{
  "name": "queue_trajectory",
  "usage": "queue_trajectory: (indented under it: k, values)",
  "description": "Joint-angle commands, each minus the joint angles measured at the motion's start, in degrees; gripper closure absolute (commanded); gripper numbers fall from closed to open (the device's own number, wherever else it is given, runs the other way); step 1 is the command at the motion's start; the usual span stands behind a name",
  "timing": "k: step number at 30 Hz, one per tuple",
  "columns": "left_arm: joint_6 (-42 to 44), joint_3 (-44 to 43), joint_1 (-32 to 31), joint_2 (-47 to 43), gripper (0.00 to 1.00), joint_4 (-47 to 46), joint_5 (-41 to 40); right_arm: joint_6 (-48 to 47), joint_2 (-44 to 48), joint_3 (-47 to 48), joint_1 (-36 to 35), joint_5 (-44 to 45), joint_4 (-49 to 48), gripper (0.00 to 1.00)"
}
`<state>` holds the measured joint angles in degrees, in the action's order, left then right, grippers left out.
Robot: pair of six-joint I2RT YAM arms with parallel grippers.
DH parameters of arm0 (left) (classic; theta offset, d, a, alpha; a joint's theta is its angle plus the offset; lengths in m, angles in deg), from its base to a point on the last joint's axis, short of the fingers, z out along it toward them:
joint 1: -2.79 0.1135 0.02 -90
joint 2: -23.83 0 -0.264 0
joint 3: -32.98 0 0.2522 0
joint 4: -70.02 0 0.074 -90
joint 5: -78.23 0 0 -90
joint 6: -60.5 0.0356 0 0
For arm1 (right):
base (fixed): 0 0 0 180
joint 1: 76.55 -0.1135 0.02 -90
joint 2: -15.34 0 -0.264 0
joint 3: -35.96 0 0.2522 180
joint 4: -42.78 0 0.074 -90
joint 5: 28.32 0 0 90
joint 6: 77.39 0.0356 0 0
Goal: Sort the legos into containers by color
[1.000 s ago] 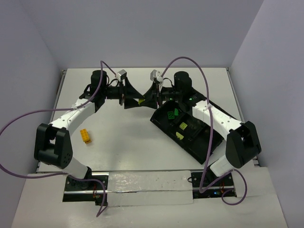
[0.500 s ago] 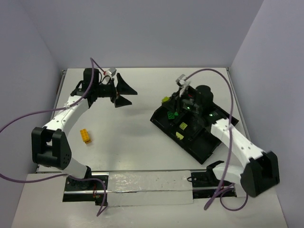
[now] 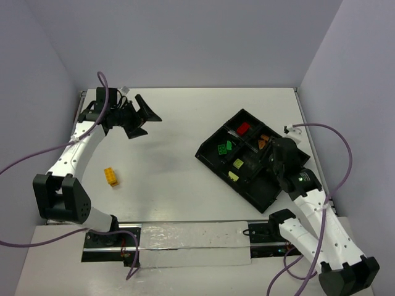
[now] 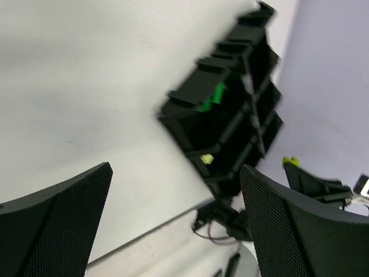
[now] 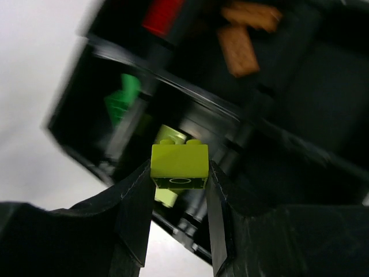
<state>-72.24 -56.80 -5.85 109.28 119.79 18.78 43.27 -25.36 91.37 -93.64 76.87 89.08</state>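
Note:
My right gripper (image 3: 271, 161) hangs over the black divided tray (image 3: 213, 161) and is shut on a yellow-green lego (image 5: 179, 164), held above a compartment with a pale yellow-green lego (image 5: 168, 136). Other compartments hold a green lego (image 3: 223, 147), a red lego (image 3: 243, 128) and orange-brown legos (image 3: 264, 142). A yellow lego (image 3: 111, 176) lies on the table at the left. My left gripper (image 3: 139, 117) is open and empty, above the far left of the table, well behind the yellow lego. The left wrist view shows the tray (image 4: 190, 92) from afar.
The tray lies at an angle on the right half of the white table (image 3: 166, 160). Purple cables loop from both arms. Grey walls enclose the table at the back and sides. A metal rail (image 3: 191, 237) runs along the near edge.
The two grippers were together at the far middle. My right gripper has swung back over the tray with the yellow-green lego. My left gripper has moved away to the left, open.

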Motion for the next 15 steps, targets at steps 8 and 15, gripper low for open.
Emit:
queue_trajectory:
  k: [8,15]
  values:
    - [3.4,-1.6,0.3,-7.8,0.01,13.5,-28.4,22.5,-7.5,2.1,0.3,13.8,19.1,1.00]
    - [2.0,-2.3,0.4,-6.9,0.01,12.7,-30.2,22.3,-7.7,4.5,0.4,17.7,18.9,1.00]
